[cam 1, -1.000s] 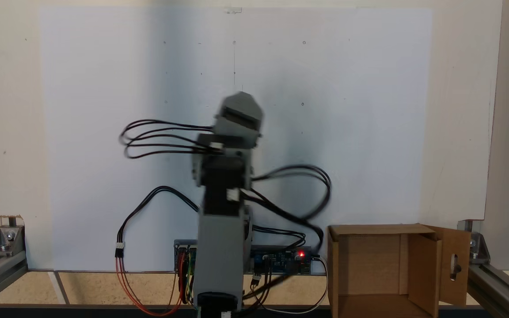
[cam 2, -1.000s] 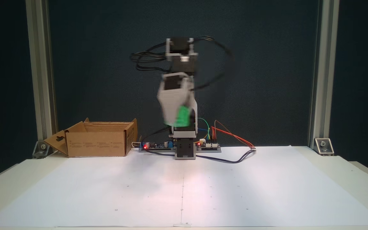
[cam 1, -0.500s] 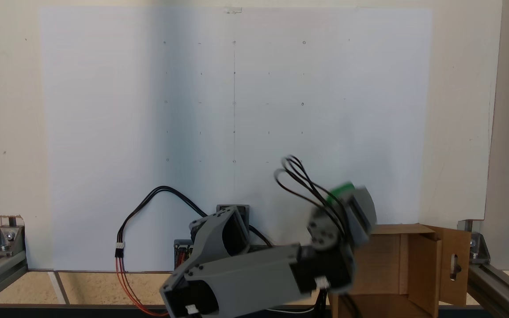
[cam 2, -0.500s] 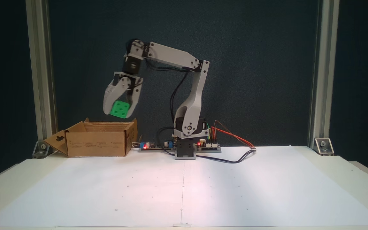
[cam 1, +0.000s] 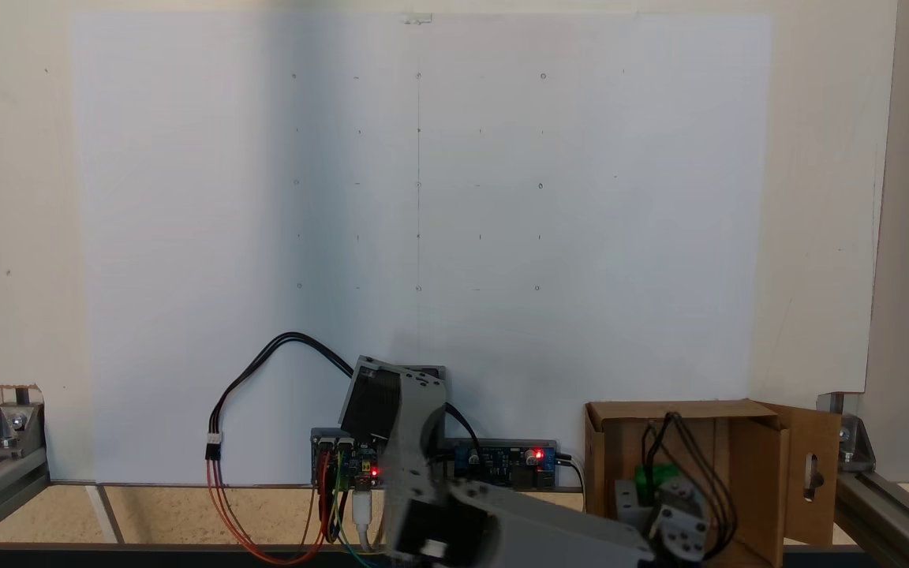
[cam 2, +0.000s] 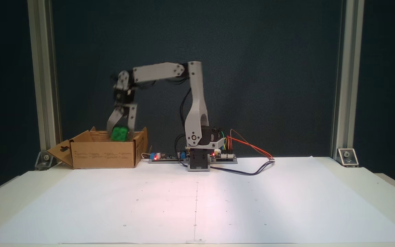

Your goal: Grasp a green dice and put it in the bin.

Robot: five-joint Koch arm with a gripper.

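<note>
On my side-on fixed view, the brown corrugated cardboard bin (cam 2: 103, 153) sits at the left on the white paper-covered bench (cam 2: 197, 202), one flap with a slot-shaped cutout folded outward. My end effector (cam 2: 118, 132) hangs at its open top, clamped on the small bright green plastic dice (cam 2: 118, 134), level with the rim. To the right stands the grey arm base (cam 2: 198, 161). From above, I see the dice (cam 1: 654, 475) inside the bin's outline (cam 1: 754, 481).
</note>
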